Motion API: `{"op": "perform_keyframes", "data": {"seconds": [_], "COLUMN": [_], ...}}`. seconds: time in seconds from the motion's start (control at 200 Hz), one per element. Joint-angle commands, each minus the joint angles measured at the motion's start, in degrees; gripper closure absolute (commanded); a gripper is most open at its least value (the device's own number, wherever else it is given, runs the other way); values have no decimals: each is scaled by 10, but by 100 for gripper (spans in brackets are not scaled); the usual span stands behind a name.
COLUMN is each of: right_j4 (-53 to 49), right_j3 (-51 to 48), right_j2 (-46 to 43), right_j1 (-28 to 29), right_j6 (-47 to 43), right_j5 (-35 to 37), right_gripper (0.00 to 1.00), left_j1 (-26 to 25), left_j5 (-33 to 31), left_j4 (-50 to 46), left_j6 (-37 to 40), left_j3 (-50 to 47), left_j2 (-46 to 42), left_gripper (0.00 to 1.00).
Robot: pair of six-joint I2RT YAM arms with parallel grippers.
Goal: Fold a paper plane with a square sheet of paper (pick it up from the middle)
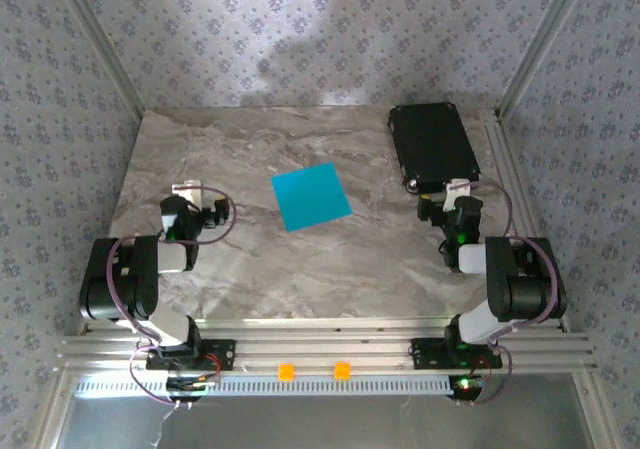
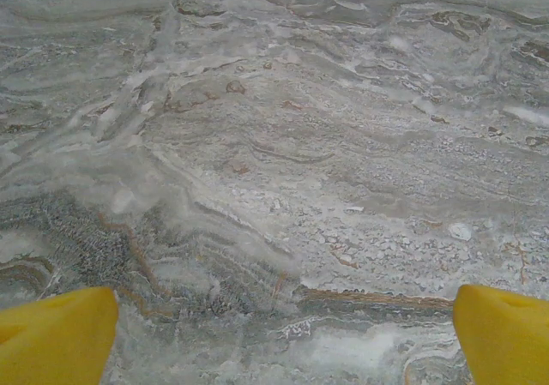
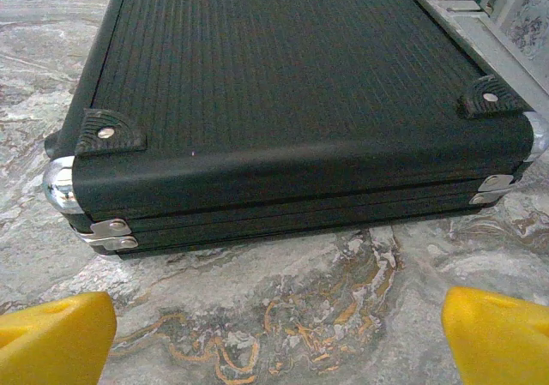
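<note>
While the square sheet of paper [image 1: 311, 196] lies flat and unfolded at centre frame, the left gripper [image 1: 195, 193] at left and right gripper [image 1: 455, 191] beside the black case [image 1: 432, 147] stand spread and empty, so reaching its middle likely comes next.

Black case [image 1: 433, 147] on marble table [image 1: 240, 259]

Solid bright cyan-blue on the square sheet of paper [image 1: 311, 196], grey marbling veined white and rusty brown across the surface [image 1: 240, 159], a ribbed black case [image 1: 433, 147] with silver corners, yellow fingertips [image 2: 56, 338] on the left tool [image 2: 283, 342], and grey-blue floral wallpaper [image 1: 300, 29].
</note>
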Motion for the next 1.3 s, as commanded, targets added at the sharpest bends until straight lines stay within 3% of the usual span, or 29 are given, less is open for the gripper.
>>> {"op": "perform_keyframes", "data": {"seconds": [0.0,1.294], "right_j4": [7,8], "right_j3": [10,10], "right_j2": [4,4], "right_j1": [1,1], "right_j6": [-4,-3], "right_j5": [-1,-1], "right_gripper": [1,1], "left_j1": [-1,7], "left_j5": [10,16], "left_j4": [10,7], "left_j6": [1,-5], "left_j3": [9,11], "left_j2": [-2,-1], "left_gripper": [0,0]}}
